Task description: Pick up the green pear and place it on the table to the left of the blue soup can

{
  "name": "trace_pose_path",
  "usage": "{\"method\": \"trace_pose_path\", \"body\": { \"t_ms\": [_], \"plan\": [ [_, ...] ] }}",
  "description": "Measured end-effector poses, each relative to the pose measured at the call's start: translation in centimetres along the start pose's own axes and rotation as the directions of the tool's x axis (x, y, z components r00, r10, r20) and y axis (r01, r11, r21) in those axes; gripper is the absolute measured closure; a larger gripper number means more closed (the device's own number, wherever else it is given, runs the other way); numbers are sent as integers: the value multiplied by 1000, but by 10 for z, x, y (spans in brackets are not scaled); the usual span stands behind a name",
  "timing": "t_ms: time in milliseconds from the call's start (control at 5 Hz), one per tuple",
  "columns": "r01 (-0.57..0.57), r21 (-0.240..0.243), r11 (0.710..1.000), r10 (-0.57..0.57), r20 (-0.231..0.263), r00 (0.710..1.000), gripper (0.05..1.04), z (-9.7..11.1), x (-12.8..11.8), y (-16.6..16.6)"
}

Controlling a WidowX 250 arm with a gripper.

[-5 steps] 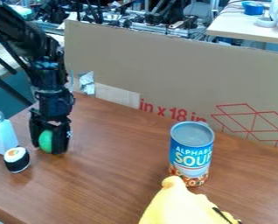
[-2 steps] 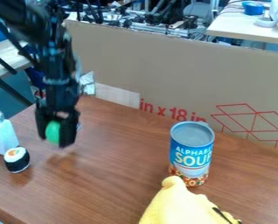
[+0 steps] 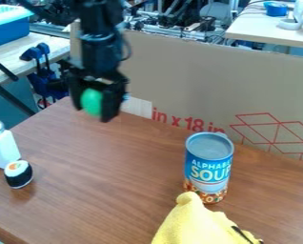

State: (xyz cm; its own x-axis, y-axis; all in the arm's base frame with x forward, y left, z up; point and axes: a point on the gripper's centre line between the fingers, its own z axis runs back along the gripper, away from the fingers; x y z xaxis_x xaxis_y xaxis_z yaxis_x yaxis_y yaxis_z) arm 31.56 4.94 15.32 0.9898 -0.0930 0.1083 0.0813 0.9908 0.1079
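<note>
1 soup can [image 3: 208, 152] stands upright on the wooden table [image 3: 109, 171], its blue wraparound label [image 3: 208, 167] carrying white lettering, its top grey. Behind, red print [image 3: 189, 123] marks a cardboard panel [image 3: 192, 78]. The gripper [image 3: 92, 112], raised over the table's far left part, grasps a green rounded object [image 3: 91, 101] between its 2 jaws. A white shaker [image 3: 3, 148] stands beside a toy sushi roll [image 3: 18, 174]; a yellow plush [image 3: 195, 224] lies near the can.

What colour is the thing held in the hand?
The held thing is green, clear in the camera view.
</note>
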Motion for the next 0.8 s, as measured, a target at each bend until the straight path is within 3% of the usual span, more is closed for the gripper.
{"method": "trace_pose_path", "body": {
  "t_ms": [200, 400, 600, 800],
  "plan": [
    [76, -31, 997, -79, -91, 993, 208, -26, 2, -21],
    [88, -82, 993, -103, -192, 976, 208, -60, -3, -28],
    [89, -104, 991, -114, -264, 958, 208, -79, -14, -34],
    [109, -122, 986, -140, -279, 950, 208, -93, -20, -38]
  ]
}}
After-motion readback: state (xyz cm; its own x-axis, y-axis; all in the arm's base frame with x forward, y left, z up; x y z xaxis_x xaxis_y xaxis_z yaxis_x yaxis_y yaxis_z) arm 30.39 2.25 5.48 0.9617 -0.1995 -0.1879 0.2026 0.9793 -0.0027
